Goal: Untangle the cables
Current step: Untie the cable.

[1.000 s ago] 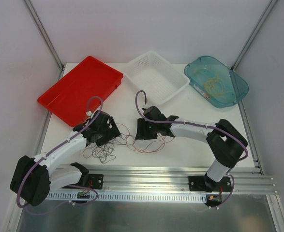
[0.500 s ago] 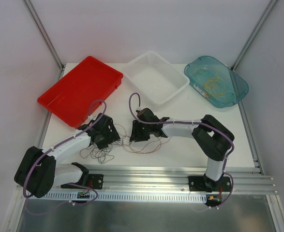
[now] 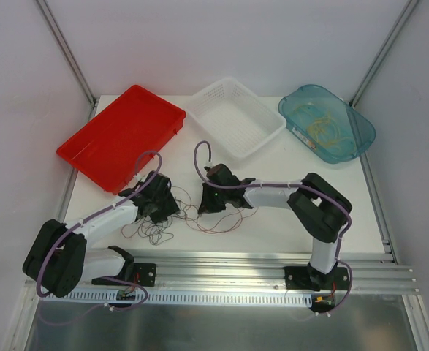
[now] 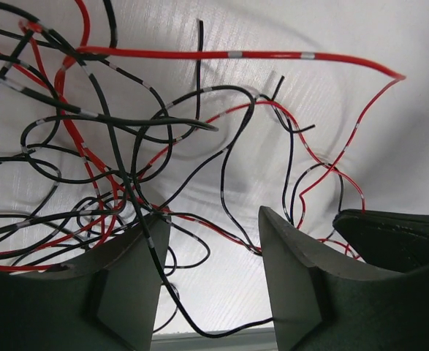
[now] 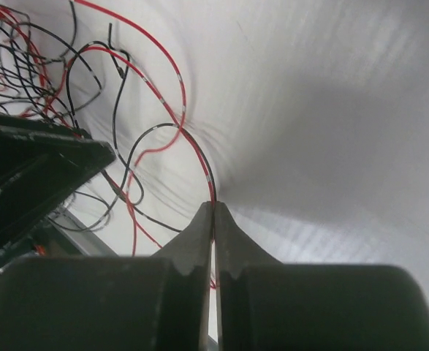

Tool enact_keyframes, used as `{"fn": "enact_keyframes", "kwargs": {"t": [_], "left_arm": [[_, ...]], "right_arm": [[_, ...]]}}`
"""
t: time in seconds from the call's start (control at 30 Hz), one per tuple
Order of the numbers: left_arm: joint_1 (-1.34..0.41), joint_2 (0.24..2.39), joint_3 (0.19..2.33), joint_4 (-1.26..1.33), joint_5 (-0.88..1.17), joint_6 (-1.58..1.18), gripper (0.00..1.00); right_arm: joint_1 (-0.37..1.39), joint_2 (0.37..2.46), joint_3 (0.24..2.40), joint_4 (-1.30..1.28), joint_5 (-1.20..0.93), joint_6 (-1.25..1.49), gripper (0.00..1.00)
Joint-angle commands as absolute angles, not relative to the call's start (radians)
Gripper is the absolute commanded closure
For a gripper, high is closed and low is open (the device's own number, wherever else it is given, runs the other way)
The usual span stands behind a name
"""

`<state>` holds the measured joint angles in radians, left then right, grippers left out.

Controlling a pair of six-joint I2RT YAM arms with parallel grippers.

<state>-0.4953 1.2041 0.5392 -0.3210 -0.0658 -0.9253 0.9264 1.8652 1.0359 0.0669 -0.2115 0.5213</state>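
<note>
The cables (image 3: 194, 219) lie as a loose tangle of thin red and black wires on the white table between my two grippers. My left gripper (image 3: 172, 208) sits low over the tangle's left part. In the left wrist view its fingers stand apart (image 4: 210, 216), open, with red and black cables (image 4: 119, 175) ahead of them and one black strand crossing the gap. My right gripper (image 3: 204, 207) is at the tangle's right side. In the right wrist view it (image 5: 214, 206) is shut on a red and a black cable (image 5: 192, 150) that run out from its tips.
At the back stand a red tray (image 3: 119, 135), a white basket (image 3: 236, 117) and a teal bin (image 3: 327, 123) with yellowish cables inside. An aluminium rail (image 3: 221, 267) runs along the near edge. The grippers are close together; each shows in the other's wrist view (image 4: 397, 238) (image 5: 31, 175).
The right arm shifted left, folding its elbow, and its gripper closed on the red and black cables. The left gripper came down slightly and its jaws narrowed.
</note>
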Motion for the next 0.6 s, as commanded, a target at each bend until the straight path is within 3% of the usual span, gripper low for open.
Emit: {"fn": "enact_keyframes", "kwargs": {"t": [0.0,0.27,0.57], "left_arm": [[-0.485,1.216,0.509,-0.336,-0.109,-0.908,0.48],[-0.46,1.253,0.52,-0.336,-0.107,-0.89,0.48],[-0.43,1.273,0.534,-0.341,-0.107,-0.865,0.48]], "right_arm": [[0.914,1.735,1.032,-0.044,-0.147,0.434,0.99],[0.795,1.367,1.039,-0.47,-0.006,0.192,0.99],[0.487,1.019,1.152,-0.748,-0.018,-0.02,0.99]]}}
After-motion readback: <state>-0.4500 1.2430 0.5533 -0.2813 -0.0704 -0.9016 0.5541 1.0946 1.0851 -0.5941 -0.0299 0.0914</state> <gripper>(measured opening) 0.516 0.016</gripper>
